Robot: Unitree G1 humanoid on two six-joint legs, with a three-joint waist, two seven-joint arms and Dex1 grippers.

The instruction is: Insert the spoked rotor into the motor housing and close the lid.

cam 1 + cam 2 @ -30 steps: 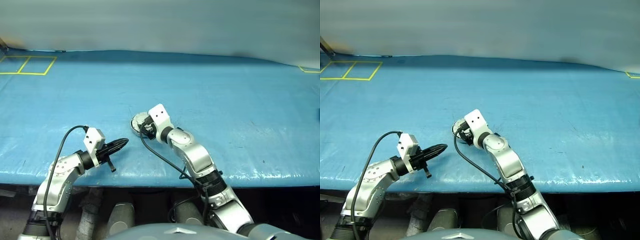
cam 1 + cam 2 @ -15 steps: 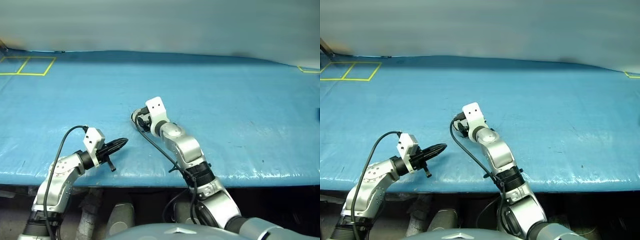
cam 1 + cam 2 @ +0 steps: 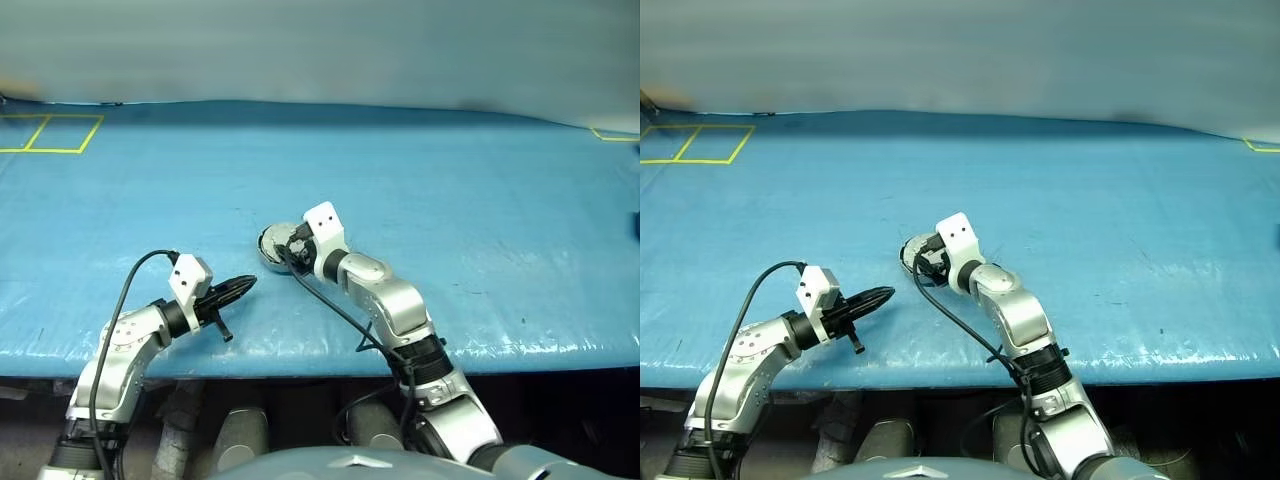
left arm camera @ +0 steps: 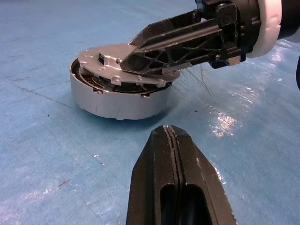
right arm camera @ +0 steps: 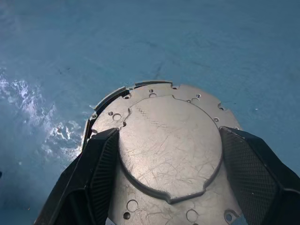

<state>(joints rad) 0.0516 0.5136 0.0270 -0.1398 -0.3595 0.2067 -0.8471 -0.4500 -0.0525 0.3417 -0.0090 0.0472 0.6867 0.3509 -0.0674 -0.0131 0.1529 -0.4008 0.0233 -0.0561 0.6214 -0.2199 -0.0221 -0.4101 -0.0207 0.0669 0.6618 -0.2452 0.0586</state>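
The right gripper [image 4: 140, 49] is clamping the lid [image 5: 168, 154], tilted over the housing [image 4: 117, 101]. It'd want lowering flat. Left gripper [image 4: 174, 183] is sitting closed, empty.

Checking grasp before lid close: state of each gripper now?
Left gripper: shut, holding nothing.
Right gripper: fingers spread around the lid's raised middle, gripping it over the motor housing.

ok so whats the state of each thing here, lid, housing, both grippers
lid: tilted over the housing, not fully down
motor housing: upright on the blue table, partly covered by the lid
right gripper: fingers spread either side of the lid's raised middle
left gripper: shut, empty, short of the housing
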